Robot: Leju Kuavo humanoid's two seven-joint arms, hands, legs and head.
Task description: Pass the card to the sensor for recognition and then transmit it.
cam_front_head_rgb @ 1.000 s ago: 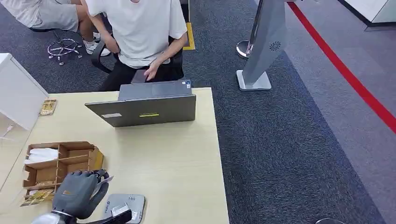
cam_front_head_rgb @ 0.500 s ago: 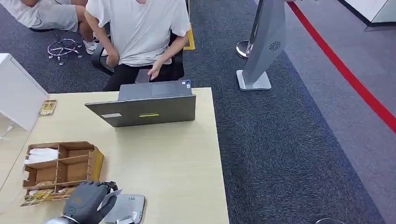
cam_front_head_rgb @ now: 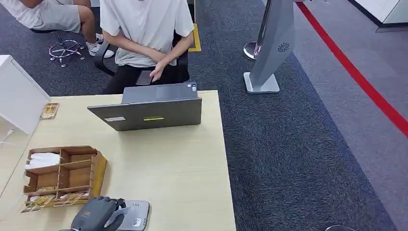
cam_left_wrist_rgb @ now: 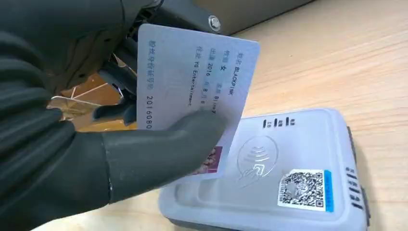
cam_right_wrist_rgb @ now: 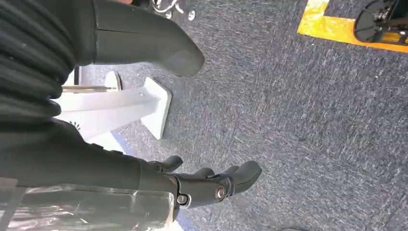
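Note:
My left hand sits at the table's near edge and pinches a white printed card between thumb and fingers. The card hangs just above the grey card reader, overlapping its near end in the left wrist view; the reader shows a contactless symbol and a QR sticker. Whether the card touches the reader I cannot tell. My right hand hangs over the carpet with its fingers apart and nothing in them.
A cardboard divider box with cards stands left of the reader. An open laptop stands at the table's far side, with a person seated behind it. A grey floor stand rises on the carpet to the right.
My left hand has drawn back toward the table's near edge and lowered the card over the reader. The seated person shifted their arms.

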